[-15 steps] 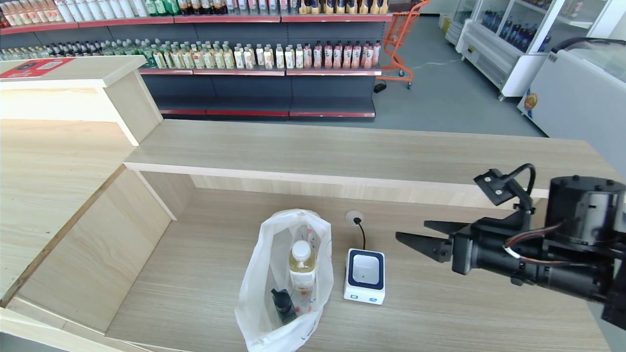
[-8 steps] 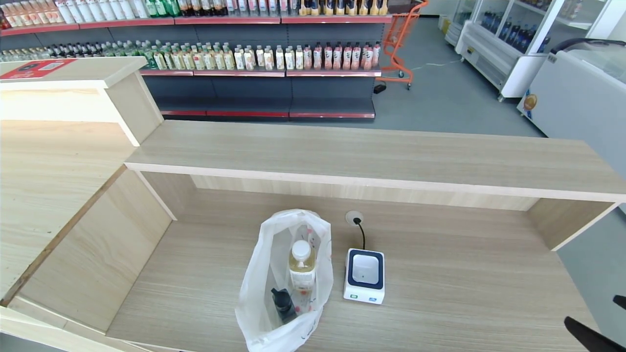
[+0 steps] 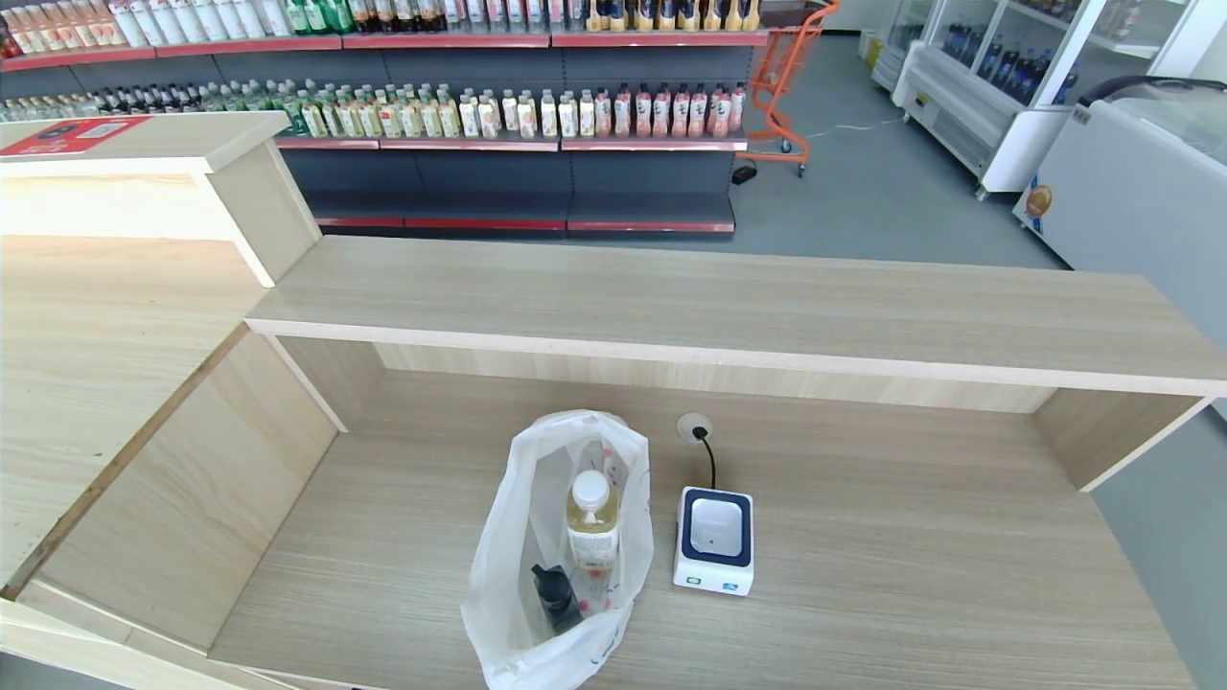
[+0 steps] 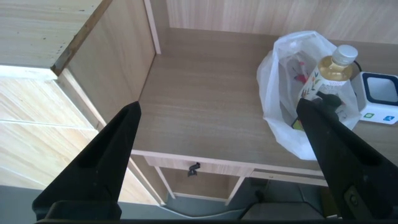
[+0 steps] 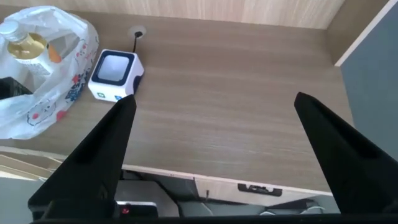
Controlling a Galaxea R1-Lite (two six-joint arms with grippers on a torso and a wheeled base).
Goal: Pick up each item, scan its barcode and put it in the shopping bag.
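A white plastic shopping bag (image 3: 551, 565) stands on the lower counter, mouth up. Inside it a pale yellow drink bottle with a white cap (image 3: 591, 522) stands upright, and a small black-capped bottle (image 3: 556, 596) sits in front of it. To the bag's right lies the white and blue barcode scanner (image 3: 715, 541), its cable running to a hole in the counter. My left gripper (image 4: 217, 134) is open, held off the counter's front-left corner, with the bag (image 4: 311, 93) beyond it. My right gripper (image 5: 211, 127) is open, held back over the counter's front edge, with the scanner (image 5: 115, 74) beyond it.
A raised wooden ledge (image 3: 729, 307) runs behind the lower counter, and a side panel (image 3: 182, 498) walls its left end. The counter surface (image 3: 920, 565) to the right of the scanner is bare wood. Shelves of bottled drinks (image 3: 518, 110) and freezers (image 3: 1122, 182) stand across the aisle.
My right arm, which reached in over the right side of the counter a second ago, has drawn back out of the head view. The bag, bottles and scanner have not moved.
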